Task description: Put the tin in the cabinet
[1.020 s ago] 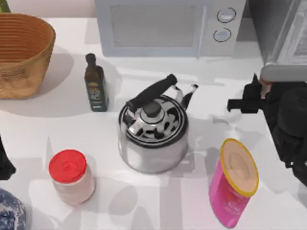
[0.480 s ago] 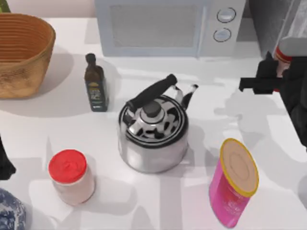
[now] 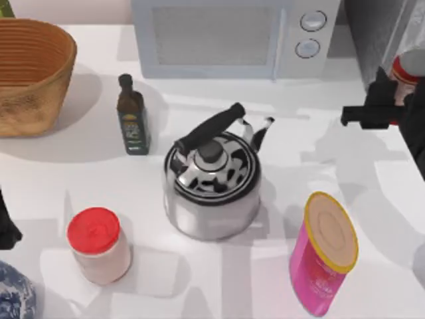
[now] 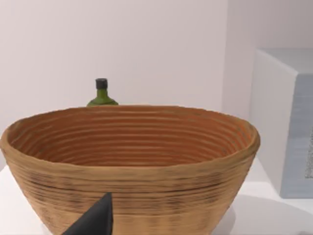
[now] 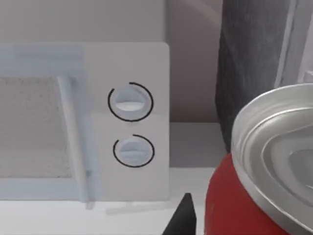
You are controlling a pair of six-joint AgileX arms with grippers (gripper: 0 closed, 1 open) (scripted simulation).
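My right gripper (image 3: 396, 90) is at the table's far right, shut on the tin (image 3: 408, 67), a small red can with a silver top. It holds the tin above the table right in front of the cabinet (image 3: 375, 33), the dark grey unit at the back right corner. In the right wrist view the tin (image 5: 254, 166) looms close, one dark fingertip (image 5: 181, 218) sits beside its red wall, and the cabinet (image 5: 252, 58) stands just behind. My left arm (image 3: 6, 226) is parked at the table's left edge.
A white microwave (image 3: 226, 36) stands at the back, left of the cabinet. A steel kettle (image 3: 212, 179) occupies the middle, with a pink canister (image 3: 322, 256) at the front right. A red-lidded jar (image 3: 98, 244), a dark bottle (image 3: 133, 116) and a woven basket (image 3: 33, 70) are on the left.
My right gripper has carried the tin back and to the right, closer to the cabinet. The left arm and the other objects have not moved.
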